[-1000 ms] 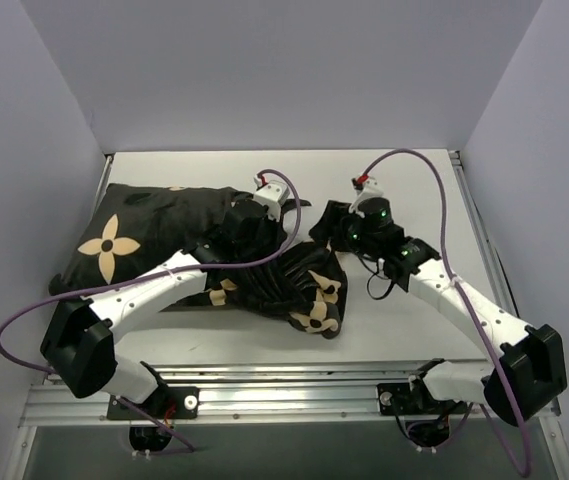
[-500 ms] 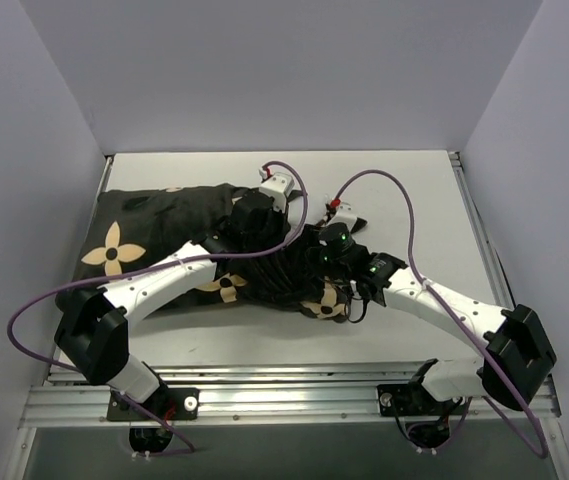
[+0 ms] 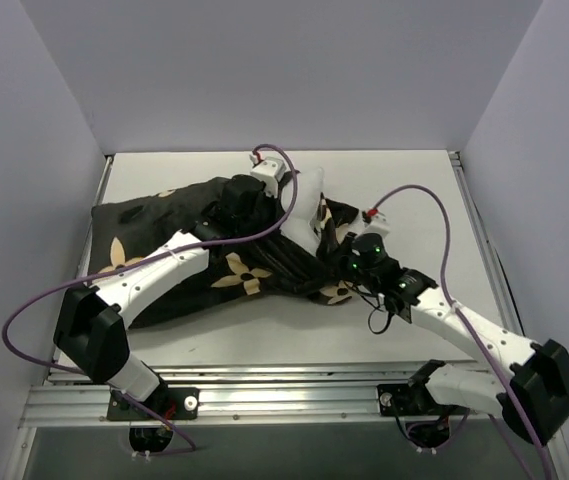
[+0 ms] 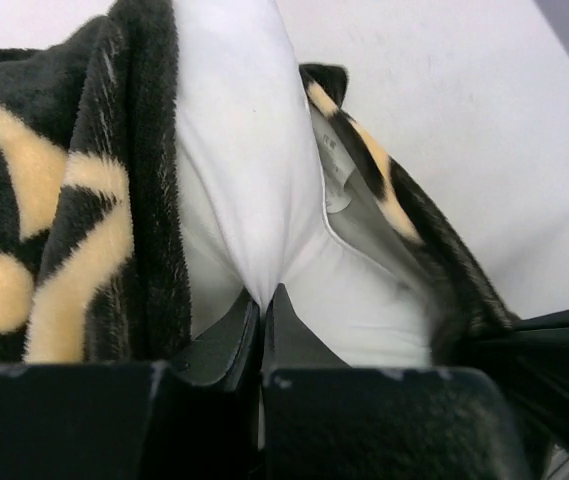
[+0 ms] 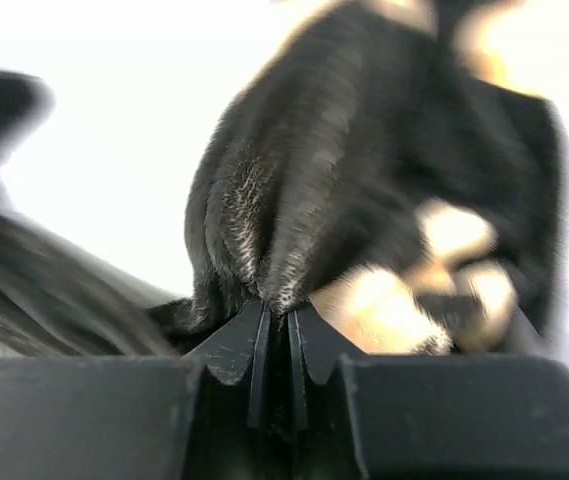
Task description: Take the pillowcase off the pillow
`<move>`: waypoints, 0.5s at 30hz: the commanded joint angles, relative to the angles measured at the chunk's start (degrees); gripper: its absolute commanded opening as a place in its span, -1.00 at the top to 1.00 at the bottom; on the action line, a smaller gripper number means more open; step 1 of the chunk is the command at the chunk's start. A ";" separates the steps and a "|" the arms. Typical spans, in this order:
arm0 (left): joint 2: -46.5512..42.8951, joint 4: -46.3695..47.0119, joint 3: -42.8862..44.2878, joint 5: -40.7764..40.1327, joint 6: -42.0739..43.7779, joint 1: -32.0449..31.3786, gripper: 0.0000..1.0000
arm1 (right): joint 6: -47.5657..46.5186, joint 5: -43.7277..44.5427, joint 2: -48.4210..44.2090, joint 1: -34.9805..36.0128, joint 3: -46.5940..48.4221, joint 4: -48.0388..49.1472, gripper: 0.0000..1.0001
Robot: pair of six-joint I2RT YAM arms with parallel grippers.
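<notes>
- We see the pillowcase [image 3: 154, 225] lying across the left and middle of the table [image 3: 414, 190]. Its black pile is printed with tan flowers, and it runs from the left edge toward the centre, where it bunches into folds.
- The pillow [image 3: 317, 205] shows in the top view only as a white strip poking out of the cover's open end near the middle of the table. We cannot see the rest of it under the cover.
- The left gripper [image 4: 261, 305] has its jaws together, pinching a fold of the white pillow right at the mouth of the cover. Black and tan pile lies to the left of that fold, and a tan-marked hem with a small white label [image 4: 336, 195] lies to its right.
- The right gripper [image 5: 276, 325] is clamped on a gathered bunch of the pillowcase. The pile rises in pleats from its tips, with a tan patch just to the right.
- From above, the two grippers sit near each other at the open end. The left arm [image 3: 154, 275] reaches over the cover, and the right arm [image 3: 464, 320] comes in from the near right.
- A purple cable [image 3: 434, 205] loops above the right arm.
</notes>
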 commanded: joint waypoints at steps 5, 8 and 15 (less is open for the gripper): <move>-6.41 -0.01 10.38 0.45 -0.49 10.95 0.95 | -1.74 2.65 -9.80 -13.37 -10.15 -15.54 1.00; -6.77 -1.16 11.27 0.37 -0.15 13.06 0.95 | -1.03 0.54 -11.03 -14.87 -11.38 -15.71 1.00; -5.54 -1.18 12.15 3.26 -2.24 16.14 0.95 | -2.35 -2.44 -13.68 -16.45 -12.96 -13.63 1.00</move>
